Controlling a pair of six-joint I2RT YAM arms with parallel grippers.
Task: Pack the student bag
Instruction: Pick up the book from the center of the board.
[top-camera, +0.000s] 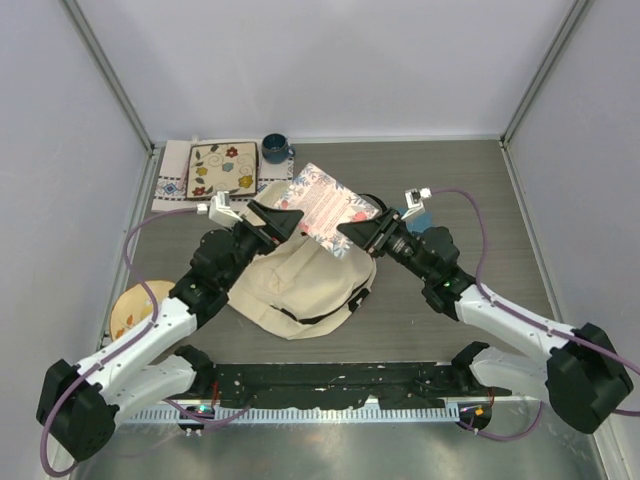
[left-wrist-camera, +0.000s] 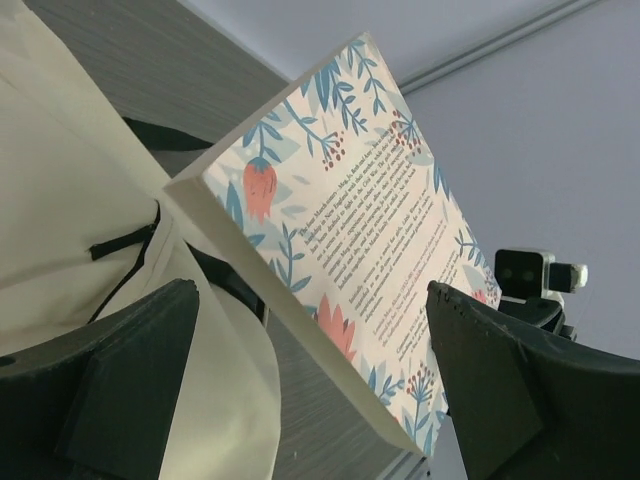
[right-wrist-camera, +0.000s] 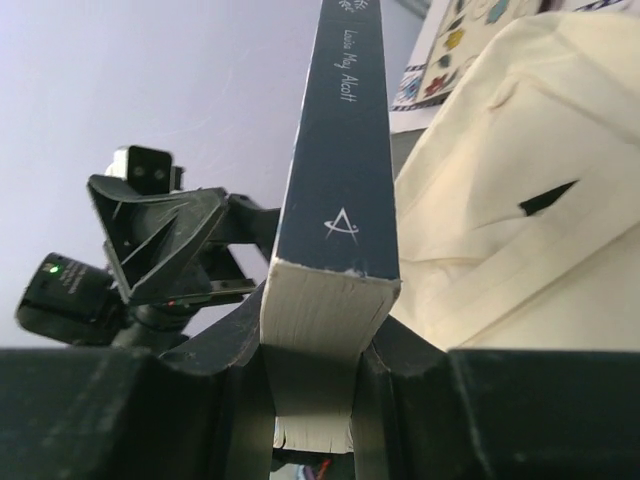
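**A:** What sits nearest your lens?

**B:** The fingers (right-wrist-camera: 240, 400) of my right gripper (right-wrist-camera: 315, 370), pressed on both covers of a book (right-wrist-camera: 340, 200) at its lower end. The cream page block shows between them, and the dark spine runs up and away from the camera. That grip is narrow and firm on the book.

**A:** And your left gripper?

**B:** My left gripper (left-wrist-camera: 310, 330) stands wide, one black finger (left-wrist-camera: 130, 380) on each side of the book's floral back cover (left-wrist-camera: 340, 260). Whether either pad touches the cover, I cannot tell.

**A:** Where is the student bag?

**B:** The student bag (top-camera: 300, 285) lies slumped on the table (top-camera: 450, 170) between my two arms, cream fabric with black straps at its near side. From above, the book (top-camera: 325, 205) hangs tilted over the bag's far edge, my left gripper (top-camera: 275, 222) and right gripper (top-camera: 352, 228) at either side of it. I cannot tell whether the book's low corner meets the fabric.

**A:** Anything else on the table?

**B:** A flowered square plate on a cloth (top-camera: 222, 168) at the far left with a blue mug (top-camera: 277, 150) just beside it, and a round wooden plate (top-camera: 135, 305) near my left arm.
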